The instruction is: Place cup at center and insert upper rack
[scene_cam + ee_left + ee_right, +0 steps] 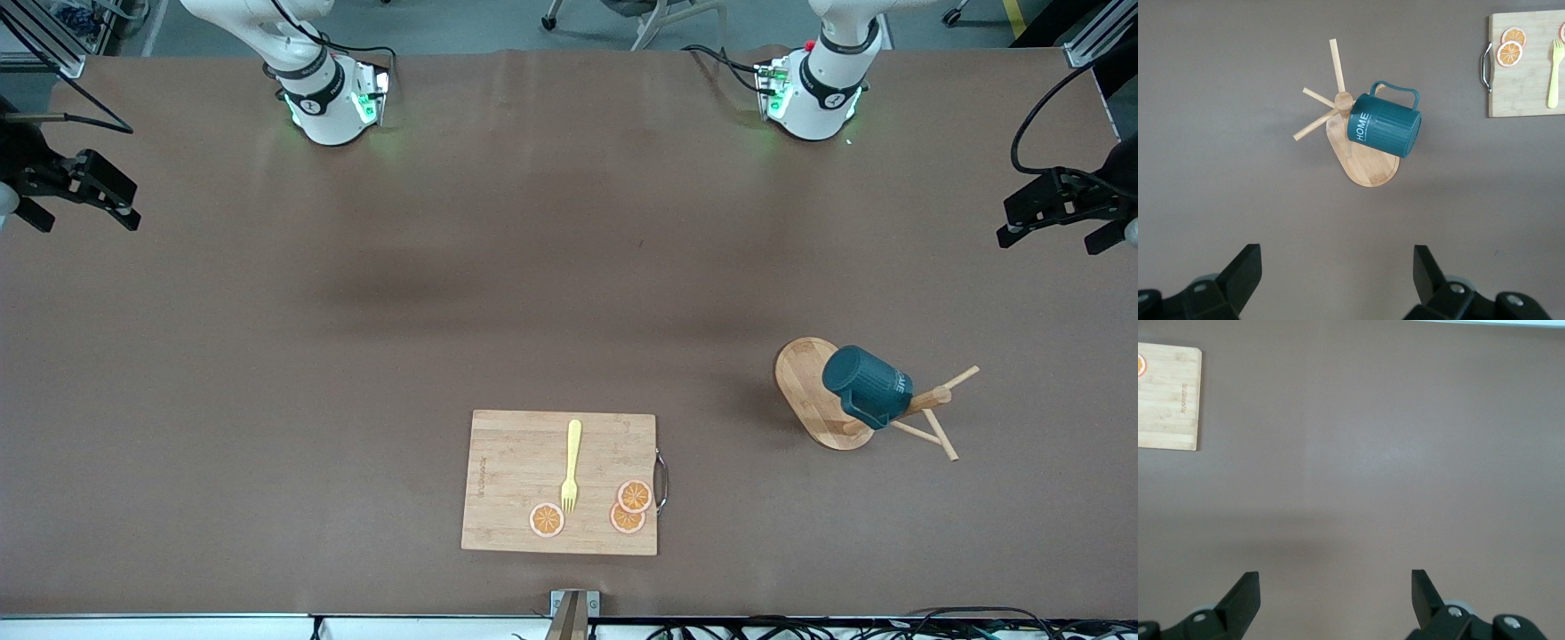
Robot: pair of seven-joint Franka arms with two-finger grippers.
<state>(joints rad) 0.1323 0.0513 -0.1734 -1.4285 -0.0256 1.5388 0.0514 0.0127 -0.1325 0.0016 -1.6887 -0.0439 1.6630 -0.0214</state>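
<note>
The cup, dark teal and ribbed, hangs tilted on a peg of the upper rack, a light wooden mug tree standing toward the left arm's end of the table. In the left wrist view the cup lies over the rack's oval base, its handle hooked by the post. My left gripper hovers open and empty over bare table, well apart from the rack. Over the right arm's end, my right gripper is open and empty too.
A rectangular bamboo cutting board lies near the front camera's edge, mid-table, with a yellow fork and three orange slices on it. Its metal handle faces the rack. The board's corner shows in the right wrist view.
</note>
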